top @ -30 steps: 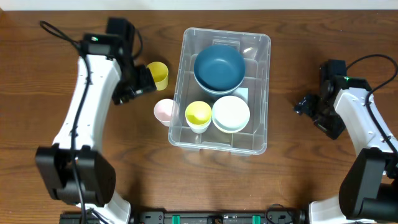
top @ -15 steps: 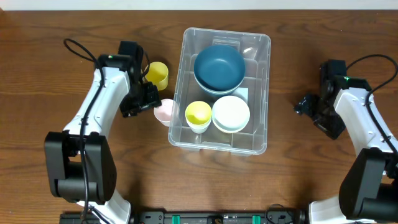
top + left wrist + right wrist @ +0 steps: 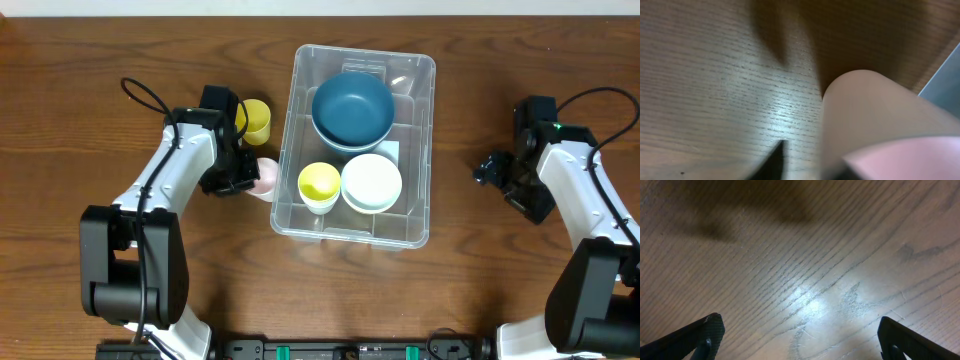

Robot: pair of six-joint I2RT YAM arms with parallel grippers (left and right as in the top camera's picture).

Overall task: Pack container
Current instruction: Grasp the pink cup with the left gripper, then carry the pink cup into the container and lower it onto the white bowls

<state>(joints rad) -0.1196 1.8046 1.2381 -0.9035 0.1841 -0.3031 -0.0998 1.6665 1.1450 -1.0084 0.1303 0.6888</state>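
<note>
The container (image 3: 432, 66), a big clear bin, stands mid-table holding a blue bowl (image 3: 352, 108), a white bowl (image 3: 371, 183) and a yellow cup (image 3: 319, 184). A pink cup (image 3: 267, 176) stands on the table against the bin's left wall. My left gripper (image 3: 243, 180) is at that cup. In the left wrist view the pink cup (image 3: 875, 115) fills the lower right, its wall between the jaws, with one dark finger (image 3: 776, 162) on its outer side. My right gripper (image 3: 492, 170) rests right of the bin, open (image 3: 800, 340) over bare wood.
A second yellow cup (image 3: 256, 120) stands on the table just behind the left gripper, close to the bin's left wall. The bin's corner (image 3: 947, 80) shows at the right of the left wrist view. Cables trail from both arms.
My left arm has swung right and down from beside the yellow cup to the pink cup, and its jaws have closed on the cup's wall. The right arm has not moved.
</note>
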